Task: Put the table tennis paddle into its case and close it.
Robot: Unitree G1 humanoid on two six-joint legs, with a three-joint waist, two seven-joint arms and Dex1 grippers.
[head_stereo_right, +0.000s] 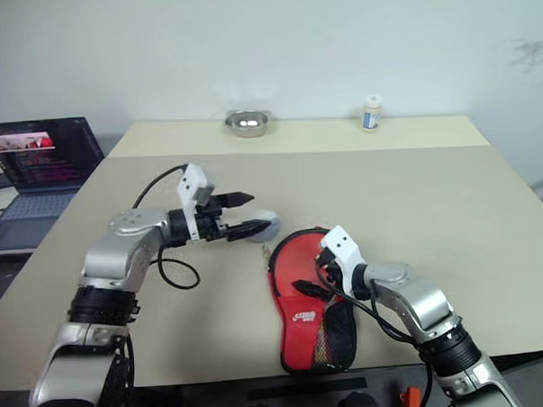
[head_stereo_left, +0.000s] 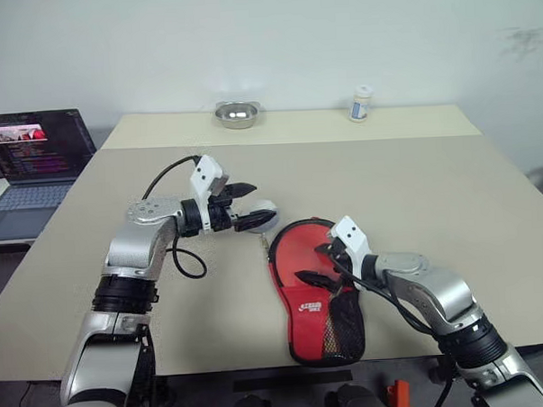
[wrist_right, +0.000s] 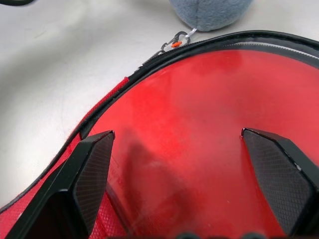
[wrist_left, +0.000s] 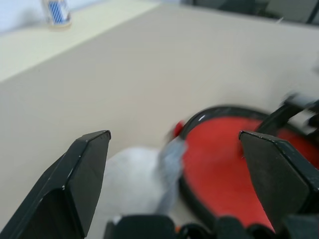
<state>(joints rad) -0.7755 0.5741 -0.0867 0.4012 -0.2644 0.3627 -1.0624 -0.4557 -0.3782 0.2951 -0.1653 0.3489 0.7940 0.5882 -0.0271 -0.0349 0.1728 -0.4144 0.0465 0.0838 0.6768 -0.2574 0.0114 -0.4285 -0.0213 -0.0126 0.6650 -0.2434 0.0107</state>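
The case (head_stereo_left: 296,249) lies flat near the table's front edge, red side up, with a white logo and black mesh toward its narrow end. Its black zipper edge runs round the wide end. A grey fluffy ball (head_stereo_left: 265,213) hangs by a small clip (wrist_right: 174,42) from the zipper pull at the far rim. My left gripper (head_stereo_left: 251,207) is open and hovers just above that ball, holding nothing. Over the red face of the case, my right gripper (wrist_right: 177,144) stands open and empty. The table tennis paddle is hidden.
A steel bowl (head_stereo_left: 236,113) and a small white bottle (head_stereo_left: 362,103) stand on the paler table at the back. An open laptop (head_stereo_left: 35,151) sits on a lower desk to the left. A black cable loops from my left wrist onto the table.
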